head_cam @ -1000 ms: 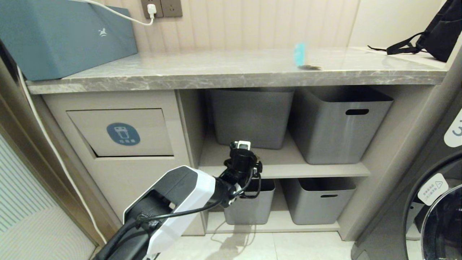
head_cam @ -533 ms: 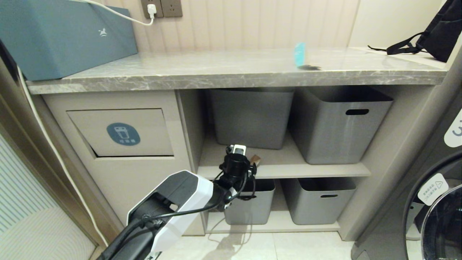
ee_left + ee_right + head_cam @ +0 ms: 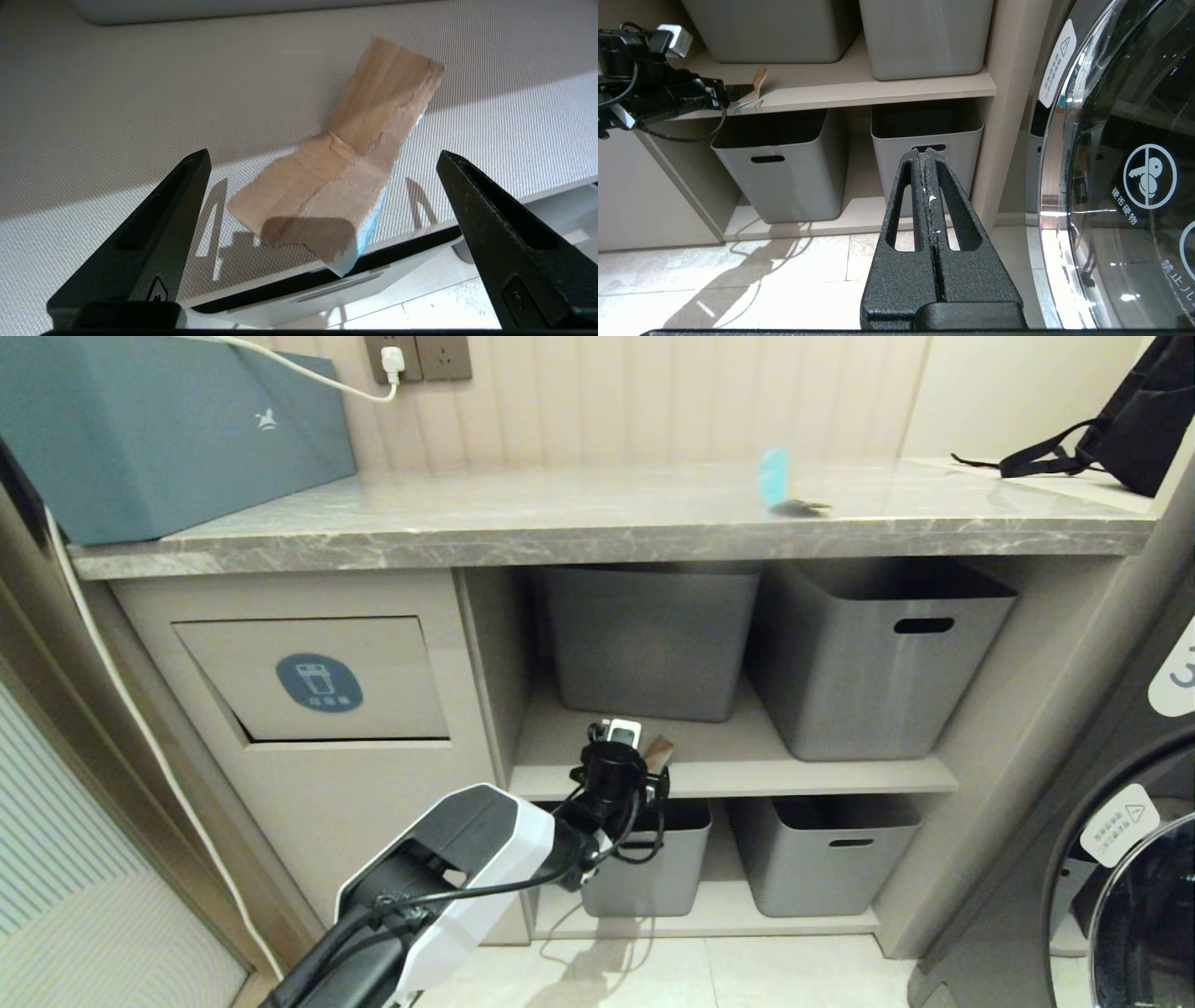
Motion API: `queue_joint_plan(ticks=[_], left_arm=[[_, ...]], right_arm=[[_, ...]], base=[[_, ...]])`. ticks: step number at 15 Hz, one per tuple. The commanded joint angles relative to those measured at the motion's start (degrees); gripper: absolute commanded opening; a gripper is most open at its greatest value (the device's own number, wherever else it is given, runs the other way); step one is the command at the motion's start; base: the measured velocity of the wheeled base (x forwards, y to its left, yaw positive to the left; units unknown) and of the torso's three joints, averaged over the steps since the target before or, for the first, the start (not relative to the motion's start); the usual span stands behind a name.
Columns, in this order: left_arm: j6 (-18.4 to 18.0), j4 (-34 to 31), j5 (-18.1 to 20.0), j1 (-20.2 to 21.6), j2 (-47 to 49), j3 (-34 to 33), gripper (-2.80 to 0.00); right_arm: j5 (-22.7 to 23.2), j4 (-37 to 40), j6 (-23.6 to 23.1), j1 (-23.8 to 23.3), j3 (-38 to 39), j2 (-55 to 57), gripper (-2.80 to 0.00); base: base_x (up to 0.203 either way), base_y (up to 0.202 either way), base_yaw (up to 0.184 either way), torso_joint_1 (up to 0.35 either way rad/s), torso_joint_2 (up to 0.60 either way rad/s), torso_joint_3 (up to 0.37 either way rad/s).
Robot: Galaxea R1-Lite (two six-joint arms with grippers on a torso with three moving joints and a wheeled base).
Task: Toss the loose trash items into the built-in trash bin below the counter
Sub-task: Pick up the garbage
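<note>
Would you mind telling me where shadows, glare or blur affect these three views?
Left wrist view: the open left gripper throws hard finger shadows onto the shelf and the near end of the cardboard scrap. Head view: a scrap on the counter looks smeared; the arm's shadow falls on the floor. Right wrist view: the washer door carries bright reflections.

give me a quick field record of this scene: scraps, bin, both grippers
scrap on shelf: cardboard scrap lying brown side up at the front edge of the middle shelf
scrap on counter: blue scrap standing on the countertop
bin: trash bin flap shut, left of the shelves
left gripper: jaws wide open either side of the shelf scrap, not gripping it
right gripper: jaws shut, empty, low near the washer door
</note>
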State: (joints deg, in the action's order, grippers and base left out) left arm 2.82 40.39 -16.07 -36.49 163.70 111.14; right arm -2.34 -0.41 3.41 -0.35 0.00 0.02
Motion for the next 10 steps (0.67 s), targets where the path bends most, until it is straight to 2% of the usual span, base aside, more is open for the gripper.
queue_joint_plan(ticks=[1,6,10], left_arm=[[0.0,0.0,-0.1,0.0,0.0,0.0,0.00],[-4.7,-4.5,-2.8,0.6,-0.8,0.0,0.00],[-5.8,-10.0,-3.7,1.9,-2.3,0.0,0.00]], right_arm=[[0.0,0.0,0.0,0.0,0.1,0.1,-2.80],[0.0,0.0,0.0,0.0,0.1,0.1,-2.80],[0.0,0.0,0.0,0.0,0.1,0.1,-2.80]], base=[[0.000,0.000,0.000,0.000,0.00,0.000],[0.000,0.000,0.000,0.000,0.00,0.000],[0.000,0.000,0.000,0.000,0.00,0.000]])
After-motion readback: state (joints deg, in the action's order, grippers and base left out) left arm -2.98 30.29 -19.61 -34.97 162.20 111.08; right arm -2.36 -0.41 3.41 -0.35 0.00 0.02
